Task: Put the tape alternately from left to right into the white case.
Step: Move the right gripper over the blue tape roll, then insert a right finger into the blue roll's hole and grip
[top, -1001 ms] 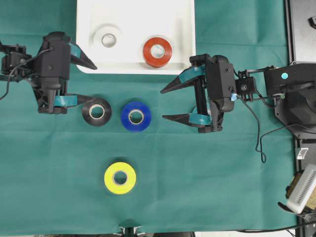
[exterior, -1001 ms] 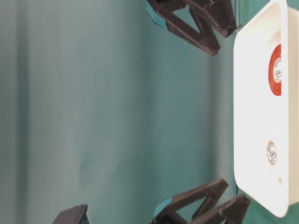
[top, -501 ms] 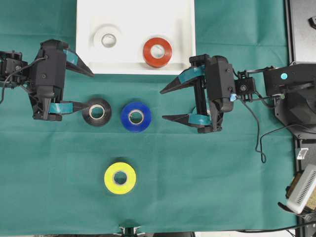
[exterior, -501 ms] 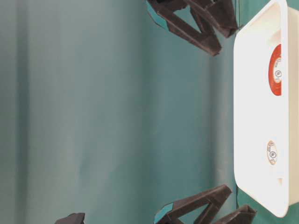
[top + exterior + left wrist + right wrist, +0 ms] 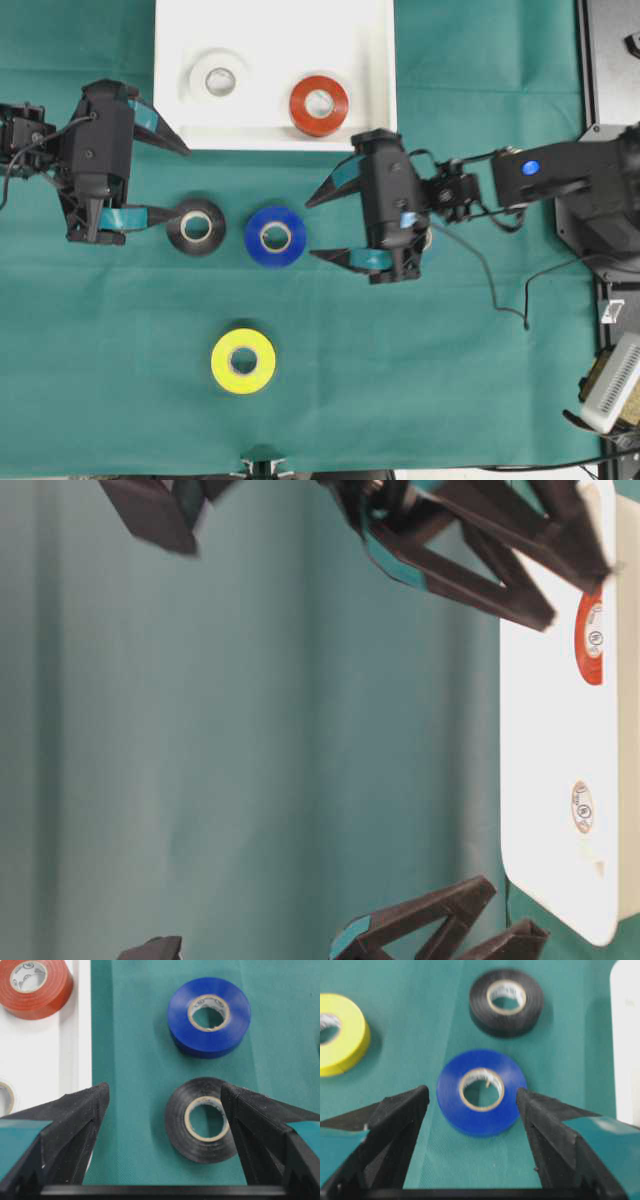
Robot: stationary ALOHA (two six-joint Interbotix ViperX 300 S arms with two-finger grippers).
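The white case (image 5: 275, 140) lies at the top centre and holds a white roll of tape (image 5: 219, 78) and a red roll (image 5: 319, 104). On the green cloth lie a black roll (image 5: 196, 227), a blue roll (image 5: 275, 236) and a yellow roll (image 5: 243, 360). My left gripper (image 5: 182, 182) is open beside the case's lower left corner. In its wrist view one finger overlaps the edge of the black roll (image 5: 200, 1125). My right gripper (image 5: 310, 229) is open just right of the blue roll. Its wrist view shows the blue roll (image 5: 481, 1092) just ahead of the gap between the fingertips.
The green cloth (image 5: 450, 380) covers the table. Black equipment (image 5: 610, 60) and a white device (image 5: 612, 380) stand along the right edge. The table-level view shows the case (image 5: 545, 780) side-on, with the right gripper's fingers (image 5: 470, 575) blurred above the cloth.
My right gripper has moved left, up to the blue roll, jaws still wide. My left gripper drew back to the left a little and then stayed still.
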